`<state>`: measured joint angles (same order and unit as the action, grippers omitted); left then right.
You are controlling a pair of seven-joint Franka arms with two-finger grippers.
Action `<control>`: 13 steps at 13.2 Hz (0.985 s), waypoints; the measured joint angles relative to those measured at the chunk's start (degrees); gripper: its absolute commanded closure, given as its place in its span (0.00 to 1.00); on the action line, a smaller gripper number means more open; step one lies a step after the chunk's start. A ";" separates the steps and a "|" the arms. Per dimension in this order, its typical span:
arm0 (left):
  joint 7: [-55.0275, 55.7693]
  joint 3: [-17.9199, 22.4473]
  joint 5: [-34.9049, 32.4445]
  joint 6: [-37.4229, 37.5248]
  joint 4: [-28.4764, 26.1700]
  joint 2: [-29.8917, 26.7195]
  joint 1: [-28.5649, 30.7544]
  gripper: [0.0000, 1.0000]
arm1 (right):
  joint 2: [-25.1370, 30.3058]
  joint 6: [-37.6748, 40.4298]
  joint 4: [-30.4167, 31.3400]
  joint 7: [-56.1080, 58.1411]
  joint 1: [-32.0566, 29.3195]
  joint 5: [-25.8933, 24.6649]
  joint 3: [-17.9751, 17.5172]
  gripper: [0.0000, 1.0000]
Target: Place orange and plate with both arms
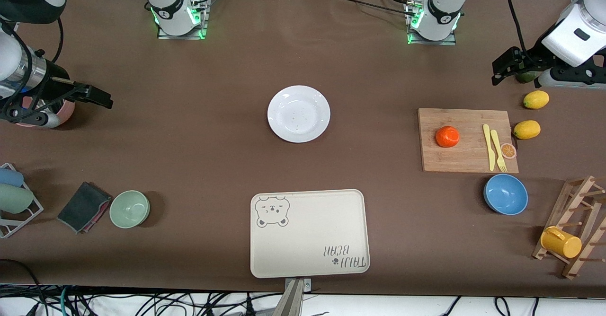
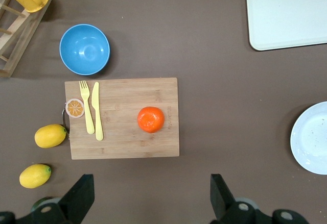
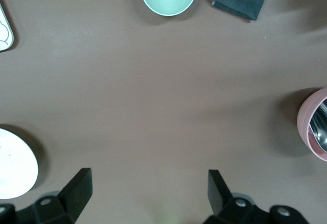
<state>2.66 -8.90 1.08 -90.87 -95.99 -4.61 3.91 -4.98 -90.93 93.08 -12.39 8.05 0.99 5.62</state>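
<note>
The orange (image 1: 447, 136) rests on a wooden cutting board (image 1: 466, 160) toward the left arm's end of the table. In the left wrist view the orange (image 2: 151, 119) shows whole on the board (image 2: 122, 145). The white plate (image 1: 298, 113) lies flat mid-table; its edge shows in both wrist views, the plate (image 2: 311, 137) and the plate (image 3: 15, 163). My left gripper (image 1: 499, 70) hangs open and empty over bare table beside the board, as the left gripper (image 2: 152, 193) shows. My right gripper (image 1: 99, 97) is open and empty over bare table at the right arm's end, as the right gripper (image 3: 149, 191) shows.
A cream bear tray (image 1: 310, 250) lies nearer the front camera than the plate. A yellow fork and knife (image 1: 494, 148) and an orange-slice disc (image 1: 508, 151) share the board. Two lemons (image 1: 527, 129), a blue bowl (image 1: 505, 194), a rack with a yellow mug (image 1: 561, 241), a green bowl (image 1: 129, 208), a dark cloth (image 1: 84, 206) and a pink bowl (image 1: 64, 112) stand around.
</note>
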 measured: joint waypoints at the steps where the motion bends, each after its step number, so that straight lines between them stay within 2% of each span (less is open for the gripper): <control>1: 0.00 0.00 0.00 0.00 0.00 0.00 0.00 0.00 | 0.00 0.00 0.00 0.00 0.00 0.00 -0.01 0.00; 8: 0.00 0.01 0.00 0.07 0.00 0.01 0.00 0.00 | 0.00 0.00 0.00 0.01 0.00 0.00 -0.03 0.00; 13: -0.31 -0.82 0.00 3.21 0.00 0.05 -0.05 0.00 | 0.00 0.00 0.00 0.03 0.00 0.00 -0.05 0.00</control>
<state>2.34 -9.72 1.08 -87.66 -95.99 -4.56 3.86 -4.98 -90.92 93.08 -12.36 8.05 0.99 5.57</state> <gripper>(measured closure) 0.000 0.000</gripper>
